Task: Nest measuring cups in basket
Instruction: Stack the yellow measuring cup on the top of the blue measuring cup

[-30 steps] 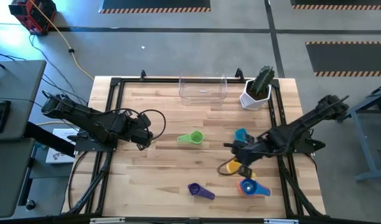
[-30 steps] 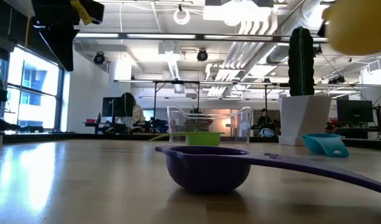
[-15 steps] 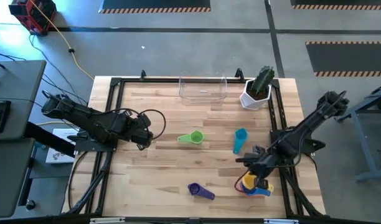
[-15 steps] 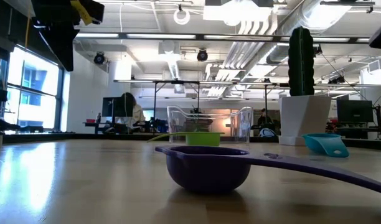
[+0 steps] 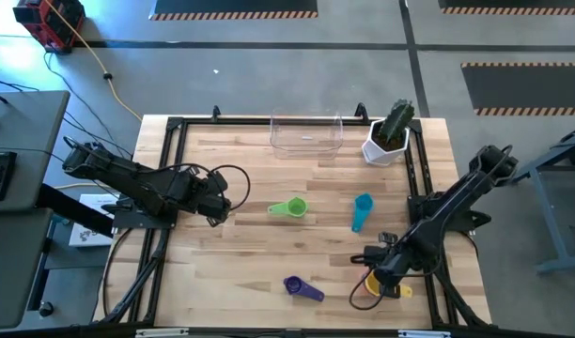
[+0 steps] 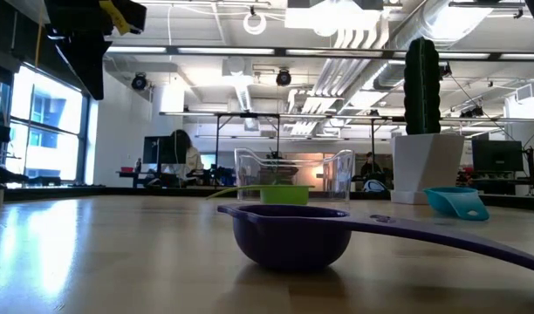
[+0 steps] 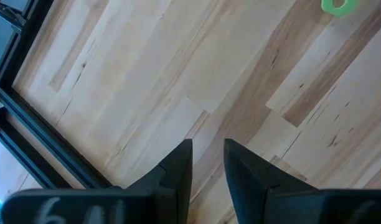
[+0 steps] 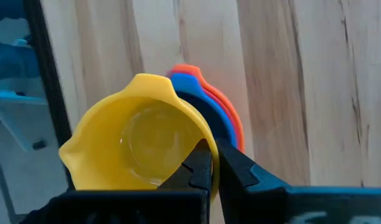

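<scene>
My right gripper (image 5: pixel 380 272) is near the table's near right corner, shut on the yellow cup (image 5: pixel 382 284). In the right wrist view the yellow cup (image 8: pixel 137 143) sits over the blue cup (image 8: pixel 192 86), which is nested in the orange cup (image 8: pixel 235 121). The green cup (image 5: pixel 289 208), teal cup (image 5: pixel 363 211) and purple cup (image 5: pixel 302 288) lie apart on the table. The clear basket (image 5: pixel 306 134) stands at the far edge. No red cup shows. My left gripper (image 5: pixel 224 200) waits at the table's left, open by a narrow gap and holding nothing. My right gripper pinches the yellow cup's wall at the rim (image 8: pixel 203 138), with one finger (image 8: pixel 200 171) inside the bowl and the other outside. The fingers come from above, slanting down. The cup is upright over the blue and orange cups; whether it rests in them I cannot tell.
A white pot with a green cactus (image 5: pixel 389 133) stands at the far right, beside the basket. Black frame rails (image 5: pixel 165 188) run along the table's sides. Bare wood lies between the left gripper and the green cup.
My right gripper carried the yellow cup from beside the teal cup toward the table's near edge and down, over the blue and orange cups. The yellow cup has dropped out of the low view's top right corner. The left arm kept still.
</scene>
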{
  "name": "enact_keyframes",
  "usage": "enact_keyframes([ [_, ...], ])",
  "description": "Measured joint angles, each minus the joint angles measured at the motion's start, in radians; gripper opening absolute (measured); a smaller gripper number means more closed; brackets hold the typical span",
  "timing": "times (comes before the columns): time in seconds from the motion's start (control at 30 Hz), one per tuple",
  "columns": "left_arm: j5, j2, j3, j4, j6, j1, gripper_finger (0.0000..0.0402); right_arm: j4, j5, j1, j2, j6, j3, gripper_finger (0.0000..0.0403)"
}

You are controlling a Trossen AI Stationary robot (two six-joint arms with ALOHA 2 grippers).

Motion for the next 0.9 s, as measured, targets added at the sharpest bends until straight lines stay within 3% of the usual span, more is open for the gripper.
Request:
enact_keyframes([
  [0.5,0.0,0.0,0.0,0.001,0.0,0.0,0.0083,-0.026,0.02,-0.001,0.019,0.007,0.002,0.0002],
  [0.9,0.0,0.0,0.0,0.001,0.0,0.0,0.0083,-0.027,0.02,-0.003,0.018,0.028,0.002,0.0073],
])
